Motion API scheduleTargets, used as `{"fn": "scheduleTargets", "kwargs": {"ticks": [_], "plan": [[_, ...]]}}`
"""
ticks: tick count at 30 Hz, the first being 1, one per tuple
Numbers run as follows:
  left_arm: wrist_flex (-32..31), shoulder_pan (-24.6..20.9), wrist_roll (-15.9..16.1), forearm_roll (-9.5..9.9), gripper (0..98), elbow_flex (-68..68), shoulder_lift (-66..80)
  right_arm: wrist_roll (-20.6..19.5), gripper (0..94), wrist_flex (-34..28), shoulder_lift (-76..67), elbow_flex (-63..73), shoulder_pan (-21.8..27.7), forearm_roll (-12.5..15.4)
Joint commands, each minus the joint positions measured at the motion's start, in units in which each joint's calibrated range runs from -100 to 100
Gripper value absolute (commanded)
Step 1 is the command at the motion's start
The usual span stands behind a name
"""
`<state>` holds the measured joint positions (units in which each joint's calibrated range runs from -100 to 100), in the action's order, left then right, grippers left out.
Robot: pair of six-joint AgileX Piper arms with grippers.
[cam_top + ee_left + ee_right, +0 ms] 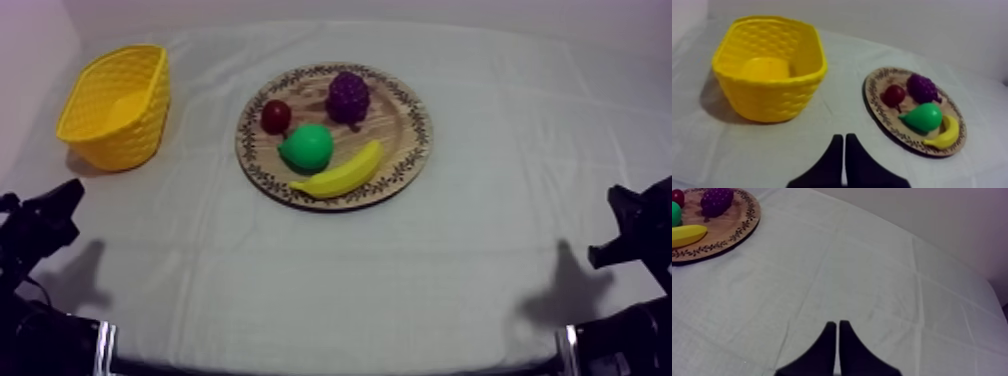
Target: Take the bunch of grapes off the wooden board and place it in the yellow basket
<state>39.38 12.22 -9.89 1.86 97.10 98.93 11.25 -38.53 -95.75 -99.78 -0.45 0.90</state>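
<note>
**Grapes on the board, both arms low at the near edge**

The table was covered from edge to edge by a grey-white cloth, pulled fairly flat but marked with fold lines that crossed it in a loose grid. Behind it rose a plain pale wall, dull in the soft, slightly purple light.

The wooden board, round with a dark leafy pattern along its rim, lay a little beyond the middle of the table. The bunch of grapes, deep purple, sat on the far part of the board, just beside the small red fruit. The green pear rested nearer the board's centre, and the banana curved along its near rim. The yellow basket stood well apart from the board, at the far left of the table, its woven wall throwing a shadow on the cloth.

The left gripper hung low at the near left edge, its two black fingers pressed together into a narrow wedge that pointed at the bare cloth between basket and board. The right gripper was likewise at the near right edge, fingers closed flat against each other over open cloth, with the board off to one side. Both arms cast soft grey shadows on the cloth in front of them.
</note>
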Motion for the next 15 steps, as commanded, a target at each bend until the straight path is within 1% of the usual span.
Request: {"fn": "scheduleTargets", "kwargs": {"ticks": [1, 3, 5, 7, 10, 15], "plan": [[0.20, 0.78, 0.93, -1.42, 0.0, -0.39, -2.18, 0.00, 0.3, -0.02, 0.00, 0.00, -0.01, 0.01], [-0.26, 1.42, 2.42, -3.18, 0.0, -1.20, -5.33, -0.01, 0.3, -0.02, 0.00, 0.00, -0.01, 0.01], [-0.59, 1.93, 4.96, -5.31, 0.0, -3.18, -9.29, -0.01, 0.3, -0.02, 0.00, 0.00, -0.01, 0.01], [-0.04, 2.42, 6.70, -6.76, 0.0, -6.51, -14.13, -0.01, 0.3, -0.02, 0.00, 0.00, -0.01, 0.01], [2.43, 3.12, 8.09, -8.02, 0.0, -13.65, -22.95, 0.00, 0.3, -0.02, 0.00, 0.00, -0.01, 0.01], [11.35, 3.97, 7.83, -8.68, 0.0, -29.00, -38.34, -0.02, 0.3, -0.02, 0.00, 0.00, -0.01, 0.01]]}}
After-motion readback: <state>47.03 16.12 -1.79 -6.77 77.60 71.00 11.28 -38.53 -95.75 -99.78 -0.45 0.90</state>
